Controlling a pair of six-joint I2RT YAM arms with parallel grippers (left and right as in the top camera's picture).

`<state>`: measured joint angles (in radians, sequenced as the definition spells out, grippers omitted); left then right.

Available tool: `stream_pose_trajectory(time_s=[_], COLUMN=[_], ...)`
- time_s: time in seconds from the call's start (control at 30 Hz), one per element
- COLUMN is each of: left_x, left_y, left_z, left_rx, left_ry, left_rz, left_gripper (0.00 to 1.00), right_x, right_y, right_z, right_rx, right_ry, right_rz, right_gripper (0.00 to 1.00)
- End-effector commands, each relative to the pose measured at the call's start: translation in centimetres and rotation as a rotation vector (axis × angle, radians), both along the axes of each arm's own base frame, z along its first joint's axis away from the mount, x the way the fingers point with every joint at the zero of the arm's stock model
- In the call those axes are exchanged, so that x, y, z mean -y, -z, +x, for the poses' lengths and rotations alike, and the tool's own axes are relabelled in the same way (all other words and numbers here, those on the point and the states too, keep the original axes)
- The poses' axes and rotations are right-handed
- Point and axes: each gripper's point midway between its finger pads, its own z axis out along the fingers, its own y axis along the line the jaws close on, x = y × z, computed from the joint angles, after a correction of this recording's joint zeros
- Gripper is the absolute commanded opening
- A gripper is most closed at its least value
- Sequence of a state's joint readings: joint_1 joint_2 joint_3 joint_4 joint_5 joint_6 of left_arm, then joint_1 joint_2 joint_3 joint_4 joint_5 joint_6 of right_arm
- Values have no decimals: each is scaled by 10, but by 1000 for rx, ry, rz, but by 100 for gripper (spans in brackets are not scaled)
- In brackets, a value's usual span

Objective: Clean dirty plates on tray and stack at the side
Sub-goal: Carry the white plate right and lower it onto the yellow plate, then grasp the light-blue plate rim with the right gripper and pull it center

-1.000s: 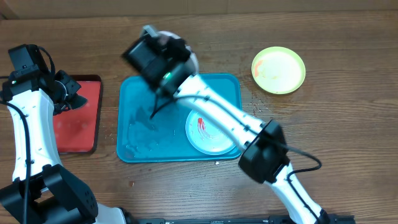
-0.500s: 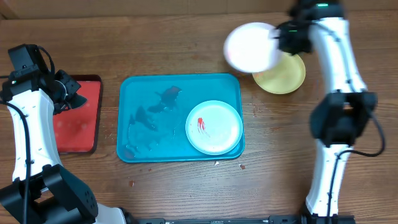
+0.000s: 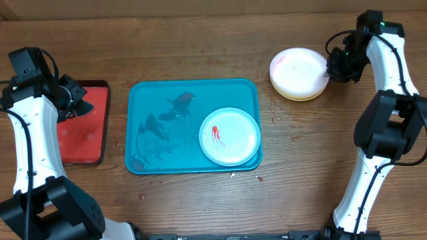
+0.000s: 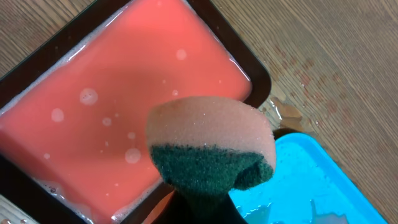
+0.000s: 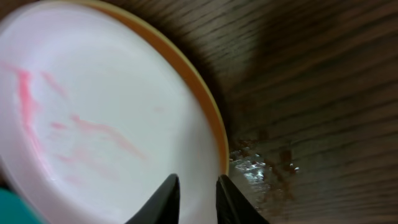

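white plate (image 3: pixel 298 72), glossy and pink-smeared, is laid on yellow-green plate (image 3: pixel 298 98) right of the tray (image 3: pixel 160 93). its rim is being released by the right gripper (image 5: pixel 194 190), fingers narrow. another white plate (image 3: pixel 229 137), round and red-smeared, is seated in the tray's right end. porous sponge (image 4: pixel 211 146) with green scouring face is clamped by left gripper (image 3: pixel 70 99) over foamy red tray (image 4: pixel 124 93), left of the tray.

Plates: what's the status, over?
Left gripper holds sponge over red tray. Right gripper releases white plate, stacked on yellow plate. Other white plate dirty, on blue tray.
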<state>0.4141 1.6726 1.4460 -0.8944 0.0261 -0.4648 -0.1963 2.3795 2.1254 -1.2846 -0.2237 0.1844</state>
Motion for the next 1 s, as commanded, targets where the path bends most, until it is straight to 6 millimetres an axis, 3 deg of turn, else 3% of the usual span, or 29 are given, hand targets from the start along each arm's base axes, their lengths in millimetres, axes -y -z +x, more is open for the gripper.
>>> stream_pose_trajectory(time_s=[0.0, 0.07, 0.17, 0.27, 0.33, 0.43, 0.5, 0.57, 0.7, 0.97], left_x=[1, 1, 2, 2, 2, 4, 5, 6, 5, 6], left_y=[2, 2, 2, 2, 3, 3, 4, 5, 4, 3], left_z=[1, 1, 0, 0, 0, 0, -2, -3, -2, 0], left_rx=[5, 5, 3, 3, 2, 2, -6, -13, -6, 1], left_ry=[-2, -2, -2, -2, -2, 3, 4, 4, 4, 9], left_rz=[-20, -20, -21, -21, -23, -33, -39, -43, -39, -36], left_gripper=[4, 4, 4, 4, 4, 4, 4, 4, 4, 4], right_x=[-7, -14, -35, -95, -122, -173, -200, -213, -241, -254], right_y=[-26, -41, -81, -125, -127, -108, -79, -55, -25, -3], right_z=[1, 3, 3, -14, -23, -37, -45, -53, -80, -106], right_rx=[37, 65, 160, 287, 299, 285, 243, 200, 129, 63], right_ry=[38, 35, -60, -384, -532, -784, -890, -959, -1058, -1062], right_rz=[25, 62, 112, 209, 202, 149, 42, -76, -157, -100], right_gripper=[28, 31, 37, 45, 43, 45, 54, 62, 63, 60])
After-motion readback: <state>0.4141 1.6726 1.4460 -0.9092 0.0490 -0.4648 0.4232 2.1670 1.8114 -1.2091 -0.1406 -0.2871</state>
